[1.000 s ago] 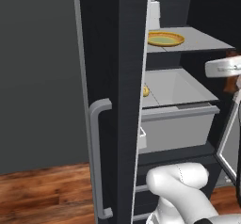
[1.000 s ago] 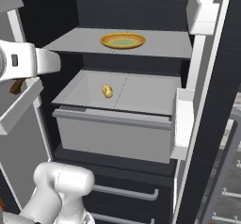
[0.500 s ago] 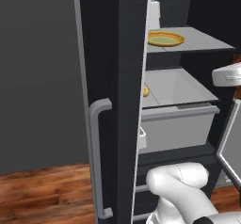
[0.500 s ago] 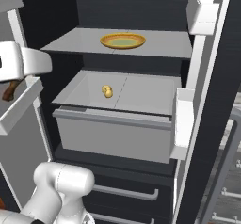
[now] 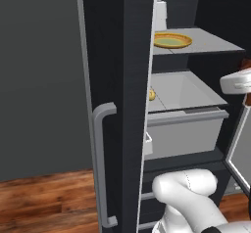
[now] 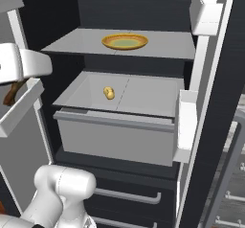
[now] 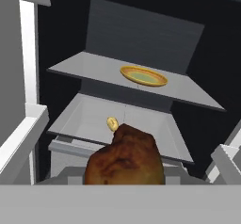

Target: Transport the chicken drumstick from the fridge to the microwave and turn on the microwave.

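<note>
The fridge stands open, its light grey shelves and grey drawer in plain sight. Close in front of the hand camera hangs the golden-brown chicken drumstick, covering the fingertips. My gripper is shut on it, out in front of the shelves beside the left door's bins. A sliver of the brown meat pokes out below the white hand. The microwave is out of view.
A yellow plate rests on the upper shelf. One small round yellow food item lies on the shelf over the drawer. Door bins jut out on the right, and the door's long grey handle is at the left.
The hand with the drumstick has sunk a little and edged sideways in front of the shelves. Plate and yellow food item stay put.
</note>
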